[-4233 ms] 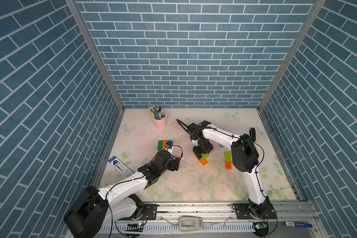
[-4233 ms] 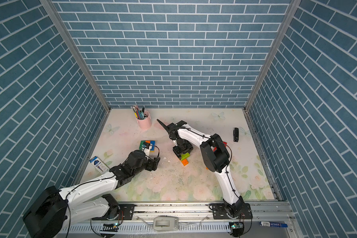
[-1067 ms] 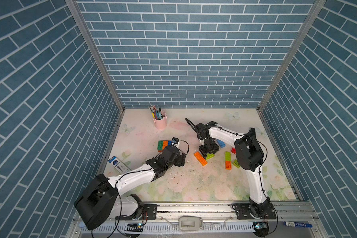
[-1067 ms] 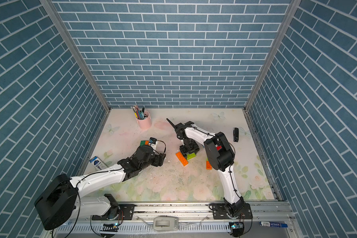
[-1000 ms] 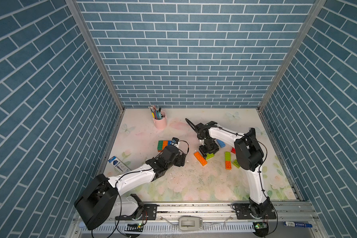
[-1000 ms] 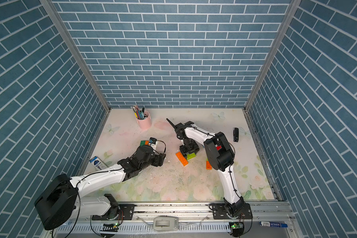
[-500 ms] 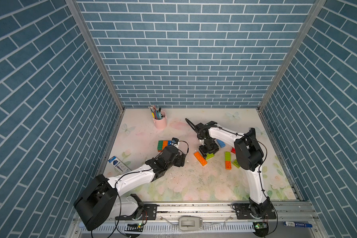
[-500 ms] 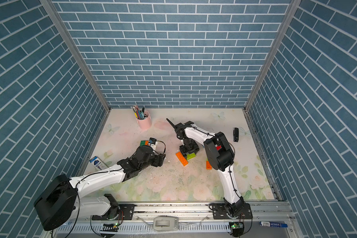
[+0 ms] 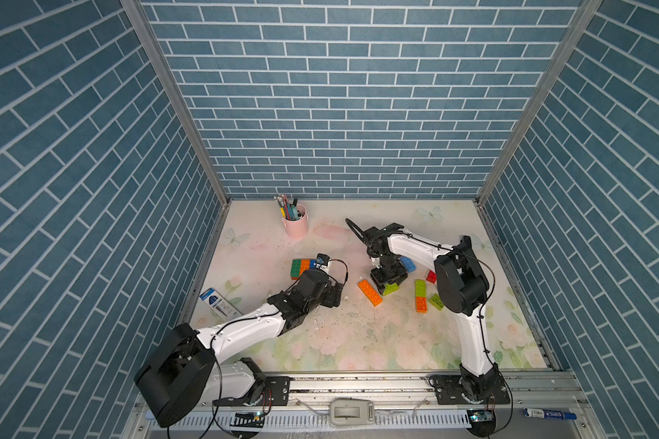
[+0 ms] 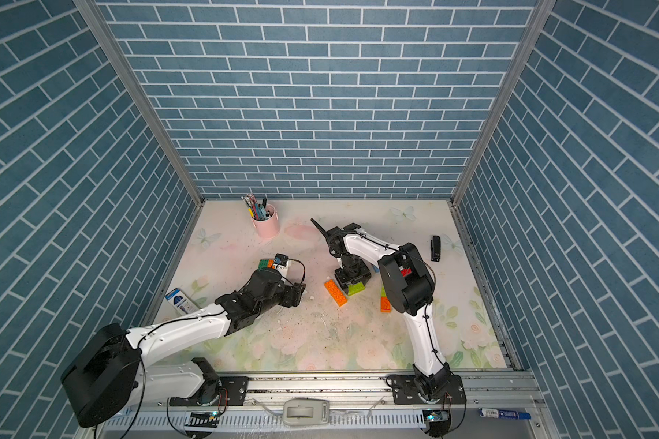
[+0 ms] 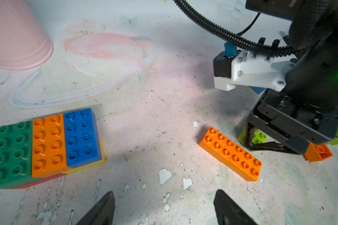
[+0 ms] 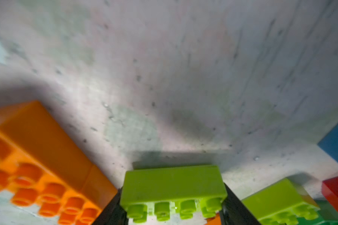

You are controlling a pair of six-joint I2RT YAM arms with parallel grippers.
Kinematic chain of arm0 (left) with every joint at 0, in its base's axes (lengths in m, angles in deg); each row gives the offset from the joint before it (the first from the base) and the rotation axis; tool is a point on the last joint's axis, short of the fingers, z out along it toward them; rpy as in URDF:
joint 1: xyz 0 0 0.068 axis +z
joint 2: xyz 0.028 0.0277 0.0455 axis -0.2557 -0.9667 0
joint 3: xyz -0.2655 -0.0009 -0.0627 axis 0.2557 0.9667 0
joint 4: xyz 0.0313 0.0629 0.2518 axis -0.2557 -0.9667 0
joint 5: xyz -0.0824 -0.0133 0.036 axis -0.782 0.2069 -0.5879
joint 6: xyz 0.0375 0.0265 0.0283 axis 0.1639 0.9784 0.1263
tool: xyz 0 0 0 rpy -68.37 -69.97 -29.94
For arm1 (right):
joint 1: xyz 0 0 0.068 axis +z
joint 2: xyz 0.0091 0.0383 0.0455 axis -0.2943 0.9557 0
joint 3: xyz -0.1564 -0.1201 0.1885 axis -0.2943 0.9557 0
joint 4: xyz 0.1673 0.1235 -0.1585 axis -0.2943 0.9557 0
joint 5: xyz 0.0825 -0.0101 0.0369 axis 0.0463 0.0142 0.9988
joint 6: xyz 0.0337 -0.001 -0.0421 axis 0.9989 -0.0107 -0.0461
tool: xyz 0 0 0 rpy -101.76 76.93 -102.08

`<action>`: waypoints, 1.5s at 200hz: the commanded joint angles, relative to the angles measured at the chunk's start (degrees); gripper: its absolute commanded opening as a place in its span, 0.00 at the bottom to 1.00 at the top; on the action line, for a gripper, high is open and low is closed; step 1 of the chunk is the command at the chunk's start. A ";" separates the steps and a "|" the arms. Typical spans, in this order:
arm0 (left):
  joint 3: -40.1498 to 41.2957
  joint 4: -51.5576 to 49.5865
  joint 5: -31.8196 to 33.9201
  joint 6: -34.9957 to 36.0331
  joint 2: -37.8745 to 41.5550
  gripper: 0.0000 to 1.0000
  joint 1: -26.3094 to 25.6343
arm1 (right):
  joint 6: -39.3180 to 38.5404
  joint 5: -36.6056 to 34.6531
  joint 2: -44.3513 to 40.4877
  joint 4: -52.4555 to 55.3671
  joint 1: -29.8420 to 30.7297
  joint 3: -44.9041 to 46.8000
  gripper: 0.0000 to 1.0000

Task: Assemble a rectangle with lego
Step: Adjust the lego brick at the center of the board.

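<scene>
Between the fingers of the right hand, a lime studded plastic brick sits pinched, just beside a long orange studded bar; the left hand hangs spread over open bench, apart from both.

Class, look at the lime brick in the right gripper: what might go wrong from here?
The right gripper grips the lime studded plastic brick close beside the long orange studded piece; swinging could knock it askew. The left gripper hovers near the green-orange-blue brick stack, risking a collision during placement.
</scene>
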State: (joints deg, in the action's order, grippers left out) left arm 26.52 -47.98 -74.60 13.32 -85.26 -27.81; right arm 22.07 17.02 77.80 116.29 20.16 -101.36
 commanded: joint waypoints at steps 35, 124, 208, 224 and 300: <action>0.16 0.33 0.41 0.35 0.49 0.82 -0.17 | -1.69 1.92 -3.05 -4.04 -1.59 4.13 0.30; -0.47 0.70 -0.17 0.51 -0.28 0.82 -0.17 | 2.34 1.52 -7.99 -8.90 -2.64 9.63 0.73; -0.49 0.28 -0.09 0.64 -0.14 0.81 -0.25 | 4.13 2.89 -10.62 -12.06 -3.24 12.06 0.72; -0.58 0.30 -0.17 0.66 -0.26 0.82 -0.17 | 4.12 3.20 -10.59 -11.96 -3.26 12.08 0.70; -0.86 -0.10 -0.17 0.87 -0.10 0.81 -0.17 | 3.78 3.61 -11.45 -11.05 -3.26 13.61 0.77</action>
State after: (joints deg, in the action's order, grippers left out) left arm 26.50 -47.98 -74.69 13.74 -85.35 -27.81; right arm 25.22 20.15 68.14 104.05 17.06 -88.92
